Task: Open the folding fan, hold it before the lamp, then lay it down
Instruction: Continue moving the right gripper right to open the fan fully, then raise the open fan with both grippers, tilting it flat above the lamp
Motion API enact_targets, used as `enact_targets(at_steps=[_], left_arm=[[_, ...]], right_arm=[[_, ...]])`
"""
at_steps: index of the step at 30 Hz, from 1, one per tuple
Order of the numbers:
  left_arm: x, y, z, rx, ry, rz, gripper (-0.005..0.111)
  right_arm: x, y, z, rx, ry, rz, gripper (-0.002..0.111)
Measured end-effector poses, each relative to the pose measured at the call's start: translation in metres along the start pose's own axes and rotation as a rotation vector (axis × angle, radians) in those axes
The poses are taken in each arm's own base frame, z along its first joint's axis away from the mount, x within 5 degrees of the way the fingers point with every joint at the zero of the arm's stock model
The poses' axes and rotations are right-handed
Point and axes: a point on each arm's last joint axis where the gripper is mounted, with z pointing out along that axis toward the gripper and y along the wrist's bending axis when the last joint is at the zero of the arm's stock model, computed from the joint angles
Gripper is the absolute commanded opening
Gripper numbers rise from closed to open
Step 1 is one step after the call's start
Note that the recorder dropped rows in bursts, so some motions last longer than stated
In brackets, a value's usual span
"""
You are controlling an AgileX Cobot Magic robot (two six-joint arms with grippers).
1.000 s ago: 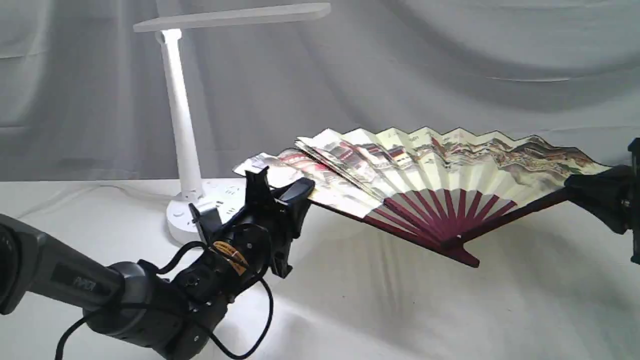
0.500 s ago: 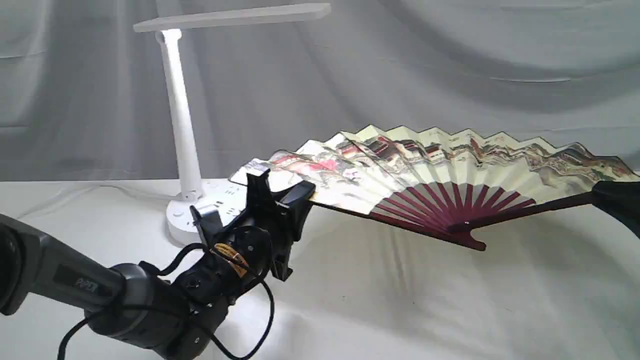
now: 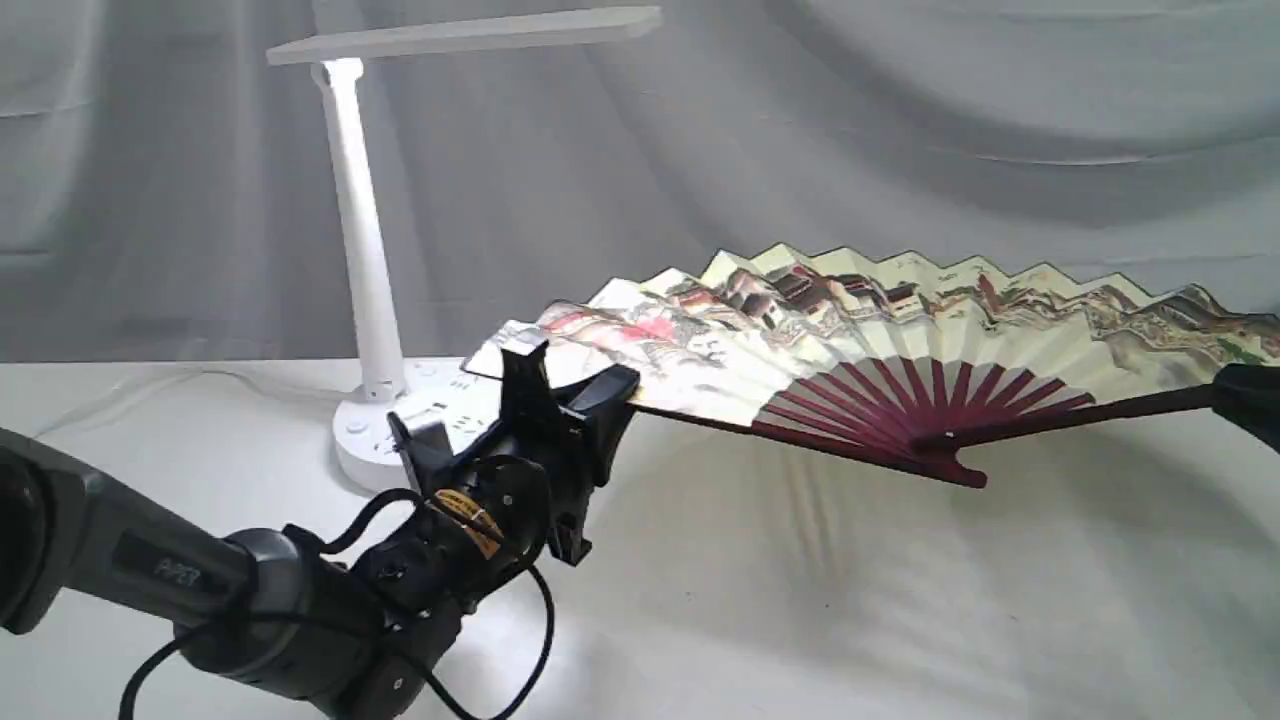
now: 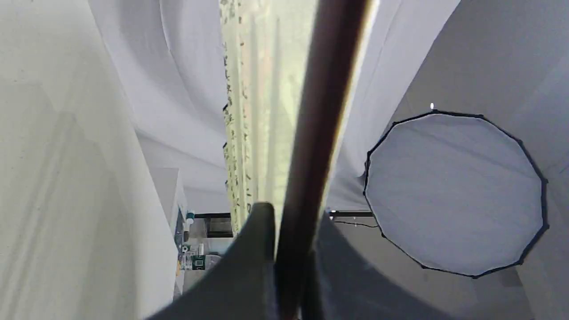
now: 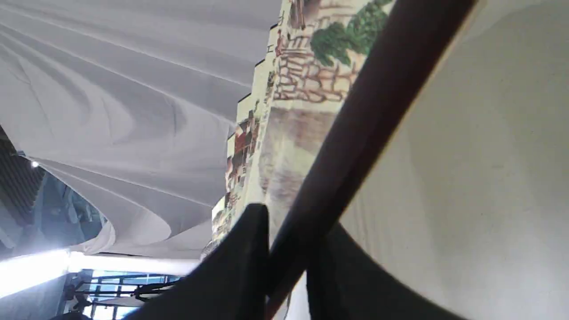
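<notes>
The folding fan point(image 3: 900, 320) is spread wide and hangs just above the table, its painted cream leaf facing up and its maroon ribs meeting at the pivot point(image 3: 955, 468). My left gripper point(image 3: 575, 385) is shut on the fan's left guard; the left wrist view shows the dark guard point(image 4: 320, 111) clamped between the fingers. At the frame's right edge, my right gripper point(image 3: 1250, 400) is shut on the right guard point(image 5: 373, 111). The white lamp point(image 3: 358, 220) stands behind my left gripper, its bar head point(image 3: 460, 35) high above the fan's left end.
A white cloth covers the table point(image 3: 800, 620) and a grey draped backdrop hangs behind it. The lamp's round base point(image 3: 385, 440) sits close behind my left wrist. A black cable point(image 3: 540, 640) loops beside the left arm. A round softbox point(image 4: 453, 195) shows in the left wrist view.
My right gripper has pulled its guard to the right, nearly out of frame, and the fan has spread wider with its pivot shifting right and up. The left gripper has barely moved.
</notes>
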Motion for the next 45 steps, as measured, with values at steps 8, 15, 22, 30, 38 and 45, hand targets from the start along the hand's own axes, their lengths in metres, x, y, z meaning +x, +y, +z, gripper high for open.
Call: enact_targets(at_steps=[8,15,22,30,38,45], left_arm=[[-0.001,0.000,0.000,0.000,-0.012,0.013,0.000],[-0.002,0.000,0.000,0.002,-0.026,0.010,0.000],[-0.003,0.000,0.000,0.003,-0.031,0.008,0.000],[-0.003,0.000,0.000,0.004,-0.037,-0.002,0.000],[-0.010,-0.001,-0.001,0.007,-0.073,-0.039,0.000],[-0.020,-0.006,-0.015,-0.015,-0.101,-0.038,0.000]], right_arm=[[0.000,0.000,0.000,0.000,0.000,-0.002,0.000],[0.000,0.000,0.000,-0.001,0.003,-0.003,0.000],[0.000,0.001,0.000,-0.006,0.005,-0.005,0.000],[0.001,0.002,0.001,-0.016,0.009,-0.006,0.000],[0.008,0.006,0.015,-0.018,0.026,-0.007,0.000],[0.016,0.010,0.025,-0.026,0.060,-0.014,0.000]])
